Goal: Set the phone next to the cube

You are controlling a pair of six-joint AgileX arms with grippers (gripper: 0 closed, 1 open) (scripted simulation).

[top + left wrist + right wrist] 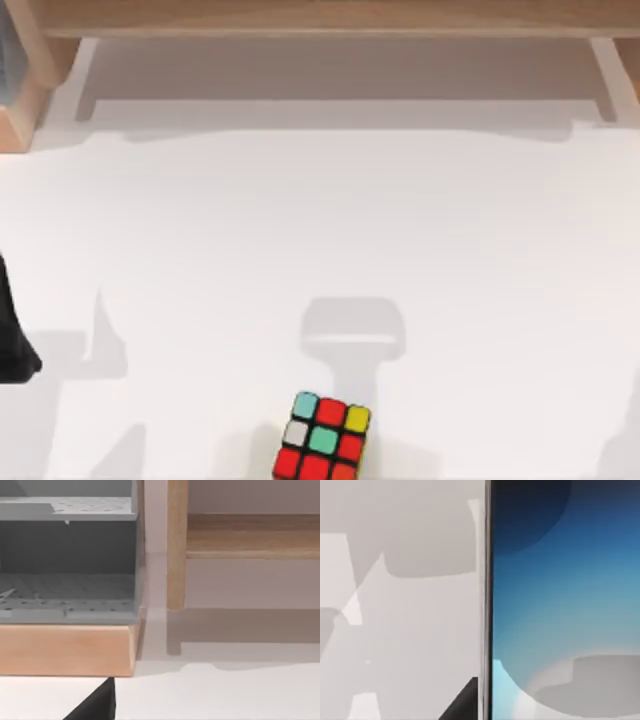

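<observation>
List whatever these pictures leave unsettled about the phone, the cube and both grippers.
- Phone: right wrist view crops it at three edges, so its full outline and its distance to the cube are unknown.
- Cube: top view's lower edge cuts off its near side.
- Left arm: a dark shape at the top view's left edge.
- Finger states: undeterminable for both grippers.

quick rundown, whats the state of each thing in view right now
cube: resting on the white table at the near edge of the top view, mixed sticker colours up, nothing touching it
phone: close up in the right wrist view, glossy blue face showing, straight edge against the table; cannot tell if it is held or lying flat
left arm: dark shape at the table's left edge, away from the cube
wooden shelf: along the far side
</observation>
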